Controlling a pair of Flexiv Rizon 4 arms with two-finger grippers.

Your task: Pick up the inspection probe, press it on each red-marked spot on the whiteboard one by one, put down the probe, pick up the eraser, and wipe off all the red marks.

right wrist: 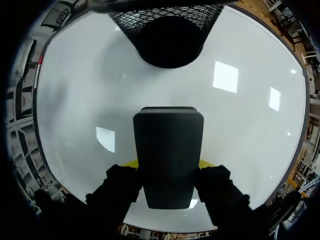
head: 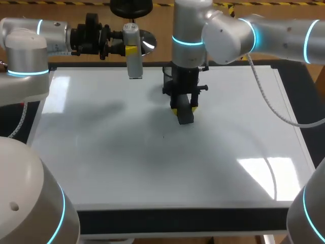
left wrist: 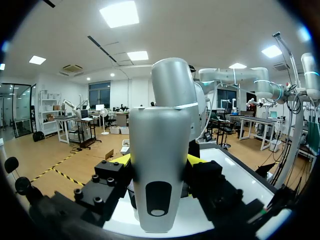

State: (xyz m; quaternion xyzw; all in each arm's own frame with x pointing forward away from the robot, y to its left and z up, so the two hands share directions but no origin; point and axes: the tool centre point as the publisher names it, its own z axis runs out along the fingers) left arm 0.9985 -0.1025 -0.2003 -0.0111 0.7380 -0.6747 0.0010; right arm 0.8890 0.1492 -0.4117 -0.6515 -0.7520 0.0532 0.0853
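The left gripper (left wrist: 160,161) pinches the silver inspection probe (left wrist: 159,145) between its jaws. The right gripper (right wrist: 168,164) clamps the dark eraser (right wrist: 168,142), with the whiteboard (right wrist: 80,100) beneath.

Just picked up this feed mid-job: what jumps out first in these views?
The big whiteboard fills the table, and I see no red marks on it. Near its far middle the right gripper, pointing down, is shut on the dark eraser at the board's surface. At the far edge, the left gripper holds the silver probe upright.
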